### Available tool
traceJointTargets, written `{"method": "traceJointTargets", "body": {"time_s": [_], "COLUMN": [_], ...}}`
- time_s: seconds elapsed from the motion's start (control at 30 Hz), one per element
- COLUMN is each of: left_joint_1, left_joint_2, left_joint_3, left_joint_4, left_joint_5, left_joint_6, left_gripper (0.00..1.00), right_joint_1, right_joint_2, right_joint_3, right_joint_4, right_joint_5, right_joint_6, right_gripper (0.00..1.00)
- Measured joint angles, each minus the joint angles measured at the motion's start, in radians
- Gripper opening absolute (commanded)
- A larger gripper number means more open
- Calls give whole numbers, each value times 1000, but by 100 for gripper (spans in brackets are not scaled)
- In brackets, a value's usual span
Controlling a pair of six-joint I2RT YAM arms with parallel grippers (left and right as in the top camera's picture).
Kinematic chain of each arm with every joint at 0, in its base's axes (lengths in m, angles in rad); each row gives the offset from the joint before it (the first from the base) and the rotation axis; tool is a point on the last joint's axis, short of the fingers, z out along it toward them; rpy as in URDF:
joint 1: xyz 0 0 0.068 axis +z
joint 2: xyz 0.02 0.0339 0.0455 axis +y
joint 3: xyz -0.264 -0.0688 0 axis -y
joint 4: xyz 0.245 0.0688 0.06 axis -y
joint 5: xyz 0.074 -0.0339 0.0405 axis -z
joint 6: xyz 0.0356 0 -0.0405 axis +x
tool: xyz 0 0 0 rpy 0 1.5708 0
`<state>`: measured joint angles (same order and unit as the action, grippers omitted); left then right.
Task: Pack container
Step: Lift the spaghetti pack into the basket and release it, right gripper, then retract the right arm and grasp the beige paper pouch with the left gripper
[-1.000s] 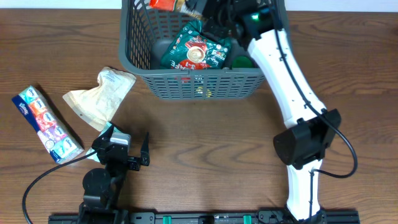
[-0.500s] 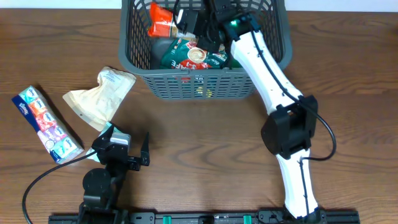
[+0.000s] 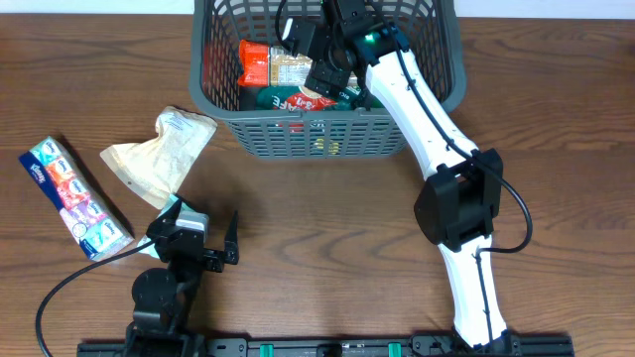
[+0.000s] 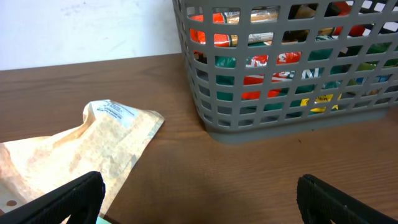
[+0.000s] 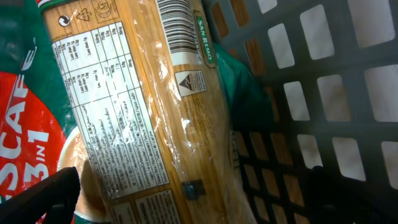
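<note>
The container (image 3: pixel 317 134) is a dark grey slotted basket at the table's far middle, also seen in the left wrist view as the container (image 4: pixel 280 118). My right gripper (image 3: pixel 312 58) hangs inside it, open. A clear spaghetti packet (image 5: pixel 143 106) lies loose beneath the wide jaws, resting on a green and red coffee packet (image 5: pixel 18 155). From overhead the spaghetti packet (image 3: pixel 270 65) lies flat across the basket's middle. My left gripper (image 3: pixel 203 245) stands open and empty near the front edge, short of a beige paper pouch (image 3: pixel 159 149).
A colourful tissue pack (image 3: pixel 74 198) lies at the left of the brown table (image 3: pixel 327 228). The beige pouch (image 4: pixel 81 149) is just ahead-left of my left gripper (image 4: pixel 208 202). The basket's lattice wall (image 5: pixel 323 93) stands close to the right of my right gripper (image 5: pixel 196 199).
My right gripper has come down into the basket with the spaghetti packet and opened. The packet has dropped flat onto the packets below. The left arm has not moved.
</note>
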<state>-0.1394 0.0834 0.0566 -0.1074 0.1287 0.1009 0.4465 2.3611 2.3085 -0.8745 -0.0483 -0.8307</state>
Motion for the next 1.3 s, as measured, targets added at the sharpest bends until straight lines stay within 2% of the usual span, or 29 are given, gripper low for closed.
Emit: {"method": "traceJointTargets", "body": {"time_s": [0.43, 0.63, 0.73, 0.83, 0.97, 1.17, 1.3], "left_joint_1": [0, 0, 0, 0, 0, 20, 68], "left_joint_2": [0, 0, 7, 64, 238, 624, 932], "left_joint_3": [0, 7, 61, 213, 552, 1065, 1397], "left_joint_4": [0, -15, -120, -273, -452, -728, -1031], "left_joint_5": [0, -5, -19, -80, -196, -301, -322], "left_joint_6": [0, -13, -47, -69, -79, -83, -82], "left_gripper": [99, 99, 98, 98, 98, 98, 98], "right_joint_1": [0, -20, -60, -139, -316, -538, -610], "right_joint_2": [-52, -266, -405, -533, -666, -724, -697], "right_joint_3": [0, 0, 3, 20, 32, 34, 31], "right_joint_4": [-14, -28, -51, -99, -211, -406, -522], "right_joint_5": [0, 0, 9, 27, 49, 69, 69], "right_joint_6": [195, 347, 442, 549, 694, 834, 869], "right_gripper": [99, 99, 99, 99, 99, 99, 99]}}
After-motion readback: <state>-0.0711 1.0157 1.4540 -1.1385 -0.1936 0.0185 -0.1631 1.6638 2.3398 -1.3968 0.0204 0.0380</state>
